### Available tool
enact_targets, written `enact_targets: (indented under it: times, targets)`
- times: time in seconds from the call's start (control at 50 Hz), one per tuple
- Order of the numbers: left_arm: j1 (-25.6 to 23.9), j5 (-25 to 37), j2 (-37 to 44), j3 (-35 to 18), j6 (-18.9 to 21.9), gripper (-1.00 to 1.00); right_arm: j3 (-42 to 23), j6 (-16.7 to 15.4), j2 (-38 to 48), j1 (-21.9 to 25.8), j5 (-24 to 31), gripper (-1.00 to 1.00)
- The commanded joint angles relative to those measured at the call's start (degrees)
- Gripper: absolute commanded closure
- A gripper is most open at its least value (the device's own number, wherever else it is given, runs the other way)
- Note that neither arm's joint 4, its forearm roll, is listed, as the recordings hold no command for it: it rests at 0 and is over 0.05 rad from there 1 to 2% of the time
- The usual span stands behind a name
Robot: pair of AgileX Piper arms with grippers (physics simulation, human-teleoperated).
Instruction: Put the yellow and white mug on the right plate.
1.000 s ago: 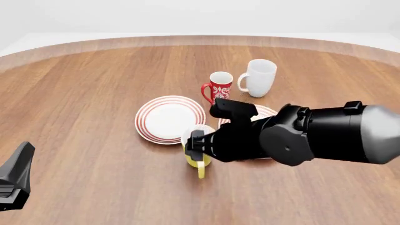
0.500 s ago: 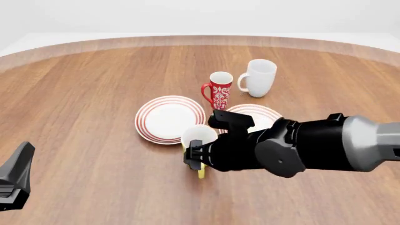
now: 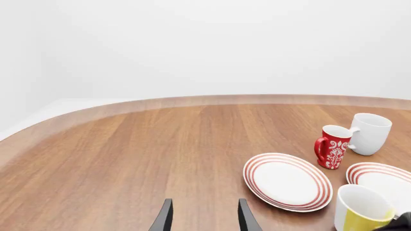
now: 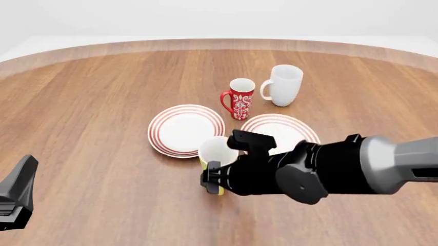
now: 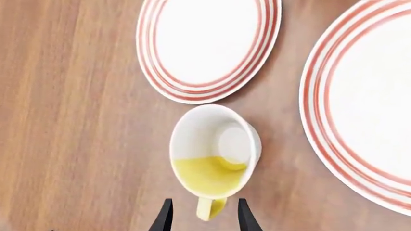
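Note:
The yellow and white mug point(image 4: 217, 151) stands upright on the table, just in front of the gap between the two plates, its handle point(image 5: 211, 208) pointing toward the near side. My right gripper point(image 4: 211, 180) is open at that handle. In the right wrist view the handle lies between the open fingertips point(image 5: 241, 211) of the right gripper point(image 5: 204, 203), with no contact visible. The right plate point(image 4: 284, 125) lies bare just right of the mug point(image 5: 215, 154). My left gripper point(image 3: 205, 204) is open and empty, low at the near left point(image 4: 17, 197).
The look-alike left plate point(image 4: 184, 129) lies behind and left of the mug. A red white-patterned mug point(image 4: 239, 97) and a bigger white mug point(image 4: 282, 84) stand behind the plates. My right arm point(image 4: 342, 166) stretches across the near right of the table.
My right arm has drawn back toward the near side and lowered, uncovering the right plate and bringing the gripper down to the mug's handle. Neither the mug nor the left arm has moved.

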Motion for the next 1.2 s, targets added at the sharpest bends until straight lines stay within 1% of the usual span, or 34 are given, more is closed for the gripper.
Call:
enact_targets:
  times: [0.02, 0.18, 0.32, 0.34, 0.36, 0.38, 0.4, 0.48, 0.72, 0.96, 0.98, 1.02, 1.2]
  targets:
    - [0.0, 0.0, 0.0, 0.0, 0.0, -1.0, 0.8, 0.7, 1.2, 0.3, -1.9, -1.0]
    - [0.0, 0.0, 0.0, 0.0, 0.0, -1.0, 1.3, 1.1, 1.8, 0.5, -2.9, -1.0]
    - [0.0, 0.0, 0.0, 0.0, 0.0, -1.0, 2.0, 2.0, 2.7, 1.1, -4.5, -1.0]
    - [0.0, 0.0, 0.0, 0.0, 0.0, -1.0, 1.8, 2.4, 2.9, 1.8, -4.7, -1.0]
    - [0.0, 0.0, 0.0, 0.0, 0.0, -1.0, 1.8, 2.1, 2.8, 1.7, -4.6, -1.0]
    - [0.0, 0.0, 0.0, 0.0, 0.0, -1.0, 2.1, 1.8, 2.3, 1.2, -4.7, 1.0]
    - [0.0, 0.0, 0.0, 0.0, 0.0, -1.0, 1.8, 2.5, 2.7, 2.1, -5.2, 1.0]
    - [0.0, 0.0, 0.0, 0.0, 0.0, -1.0, 2.0, 2.5, 2.9, 2.1, -5.7, 1.0]
    - [0.0, 0.0, 0.0, 0.0, 0.0, -1.0, 2.4, 1.8, 1.5, 1.3, -5.7, 1.0]
    - [0.0, 0.0, 0.0, 0.0, 0.0, -1.0, 1.9, -1.4, -2.6, -0.9, -1.4, 1.0]
    - [0.0, 0.0, 0.0, 0.0, 0.0, -1.0, 1.8, -2.2, -3.5, -1.4, -0.4, 1.0]
    - [0.0, 0.0, 0.0, 0.0, 0.0, -1.0, 1.7, -2.9, -4.5, -1.9, 0.4, 1.0]
    - [0.0, 0.0, 0.0, 0.0, 0.0, -1.0, 2.0, -4.5, -7.1, -3.1, 2.2, 1.0]
